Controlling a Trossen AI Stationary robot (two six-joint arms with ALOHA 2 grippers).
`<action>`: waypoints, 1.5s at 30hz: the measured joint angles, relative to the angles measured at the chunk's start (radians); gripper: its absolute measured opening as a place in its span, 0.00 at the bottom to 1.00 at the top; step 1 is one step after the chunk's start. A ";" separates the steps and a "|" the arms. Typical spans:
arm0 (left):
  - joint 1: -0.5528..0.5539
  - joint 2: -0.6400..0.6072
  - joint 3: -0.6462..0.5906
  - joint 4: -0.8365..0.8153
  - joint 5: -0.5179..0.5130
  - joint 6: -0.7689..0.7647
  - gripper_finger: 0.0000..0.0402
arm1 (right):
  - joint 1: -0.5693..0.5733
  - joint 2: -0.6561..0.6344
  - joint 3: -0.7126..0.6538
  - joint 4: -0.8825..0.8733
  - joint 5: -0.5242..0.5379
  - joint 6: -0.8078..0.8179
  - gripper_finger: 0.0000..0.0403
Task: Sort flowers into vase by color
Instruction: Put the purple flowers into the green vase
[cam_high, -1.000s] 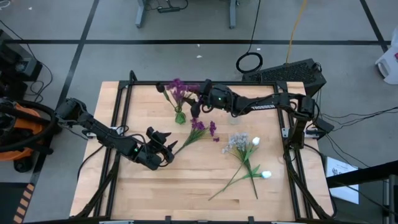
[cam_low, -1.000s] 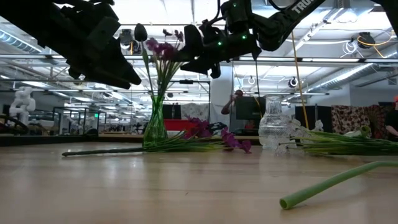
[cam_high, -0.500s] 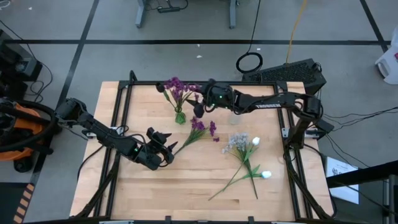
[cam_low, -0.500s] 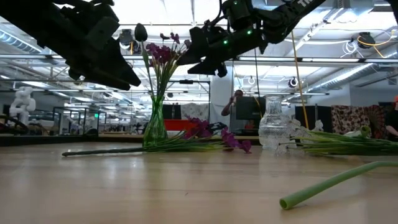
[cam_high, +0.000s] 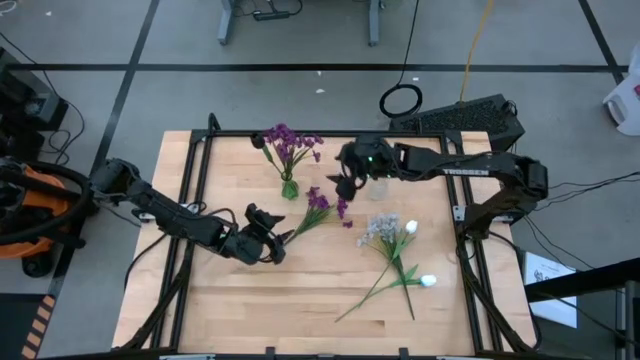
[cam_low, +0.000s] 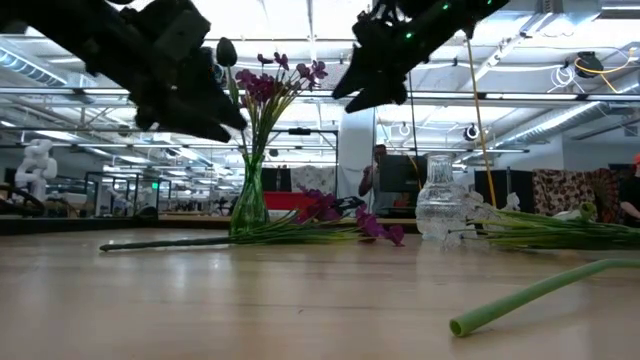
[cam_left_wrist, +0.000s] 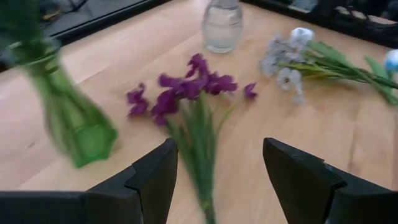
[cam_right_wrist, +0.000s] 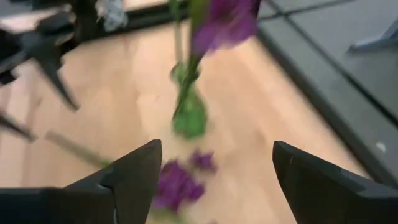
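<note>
A green vase (cam_high: 289, 187) stands at the far middle of the table with purple flowers (cam_high: 286, 140) upright in it. A clear glass vase (cam_high: 378, 188) stands to its right. One purple flower (cam_high: 325, 205) lies flat on the table between them, its stem (cam_left_wrist: 200, 149) running toward my left gripper (cam_high: 278, 240). That gripper is part open and well above the table, with its fingers (cam_left_wrist: 155, 180) on either side of the stem's near end. My right gripper (cam_high: 343, 186) hangs open and empty above the lying blossoms, between the two vases. Pale lilac and white flowers (cam_high: 392, 232) lie at the right.
A long green stem (cam_low: 540, 290) of the pale flowers lies toward the near right of the table. Dark metal frame rails (cam_high: 195, 190) run along the table's left, far and right sides. Bare wood (cam_high: 300, 300) lies along the near side.
My right gripper has drawn back from the purple flowers in the green vase toward the table's right edge. Those flowers stay upright in the vase.
</note>
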 joint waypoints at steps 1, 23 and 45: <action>0.005 0.006 0.000 0.020 0.014 0.029 0.60 | 0.016 -0.009 0.000 -0.032 0.000 0.008 0.74; 0.150 0.245 0.117 0.099 0.310 0.202 0.60 | 0.544 -0.017 -0.354 0.373 0.360 0.229 0.74; 0.203 0.410 0.343 -0.195 0.256 0.088 0.82 | 0.658 -0.016 -0.455 0.402 0.524 0.287 0.74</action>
